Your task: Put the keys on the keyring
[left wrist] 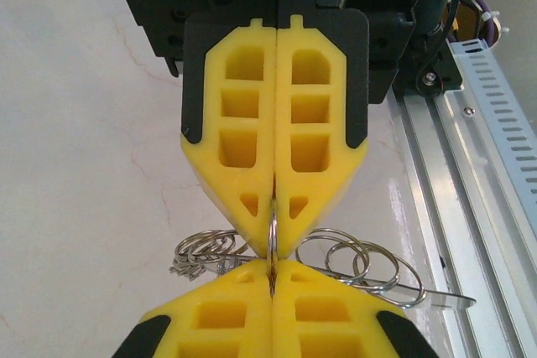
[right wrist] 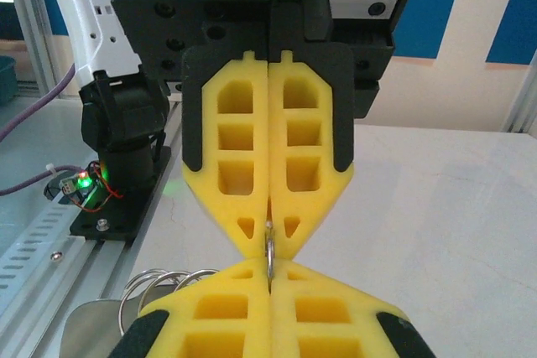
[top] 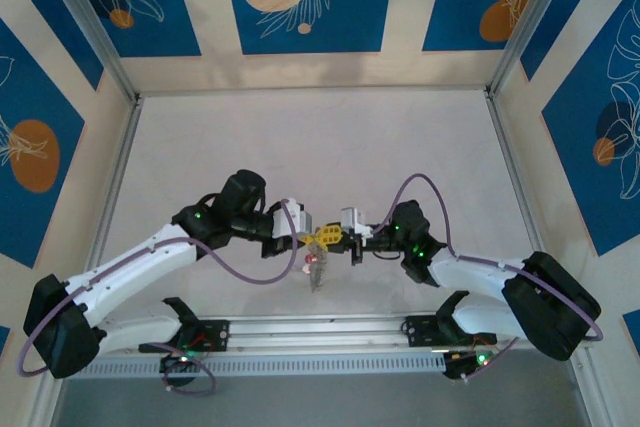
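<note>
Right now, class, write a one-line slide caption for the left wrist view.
Tip to tip, the left gripper and right gripper, both shut, pinch the edge-on keyring, smaller rings fanned alongside.

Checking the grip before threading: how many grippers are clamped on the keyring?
2. The left gripper pinches the keyring from one side, the right gripper from the opposite side, nose to nose.

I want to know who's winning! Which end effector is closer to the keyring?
Neither, it's a tie. The left end effector pinches the keyring from one side, and the right end effector pinches it from the opposite side, tip to tip.
</note>
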Tool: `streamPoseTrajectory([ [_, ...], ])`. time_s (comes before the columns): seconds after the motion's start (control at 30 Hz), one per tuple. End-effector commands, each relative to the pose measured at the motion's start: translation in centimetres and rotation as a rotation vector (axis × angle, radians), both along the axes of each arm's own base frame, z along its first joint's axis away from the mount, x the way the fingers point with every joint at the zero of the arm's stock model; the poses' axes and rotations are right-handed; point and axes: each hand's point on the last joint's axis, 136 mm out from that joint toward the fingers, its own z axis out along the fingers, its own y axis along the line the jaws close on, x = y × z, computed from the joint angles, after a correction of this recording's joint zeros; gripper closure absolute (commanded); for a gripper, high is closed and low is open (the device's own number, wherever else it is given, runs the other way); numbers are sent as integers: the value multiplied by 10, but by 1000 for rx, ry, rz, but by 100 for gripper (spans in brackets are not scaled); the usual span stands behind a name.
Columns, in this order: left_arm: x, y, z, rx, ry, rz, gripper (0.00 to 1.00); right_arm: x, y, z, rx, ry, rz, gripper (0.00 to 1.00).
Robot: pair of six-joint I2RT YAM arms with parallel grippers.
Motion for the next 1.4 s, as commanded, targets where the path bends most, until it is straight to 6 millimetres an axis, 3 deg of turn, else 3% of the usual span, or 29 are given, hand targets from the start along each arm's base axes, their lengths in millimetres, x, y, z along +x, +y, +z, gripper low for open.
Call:
streamPoseTrajectory([
  [0.0,9,4,18,11,-47,39,100,0,3,17,20,-90,-9,89],
  [0.2,21,16,15,176,-130,125,100,10,2,9,-33,-83,-72,72],
  [0.43,12,20,4,356,-206,61,100,22,4,3,-74,-33,-101,68],
  [0.6,9,17,-2,405,-192,35,100,18,10,6,-58,-5,-54,71],
  [0.87,8,11,8,371,-196,26,100,13,15,0,-72,32,-8,71],
  [0.97,5,11,6,384,-179,11,100,12,16,1,-69,33,-1,77],
  [1.27,-1,7,-1,394,-120,-20,100,11,19,3,-75,28,25,79],
  [1.37,0,5,4,373,-126,-12,100,11,19,1,-81,39,26,87],
])
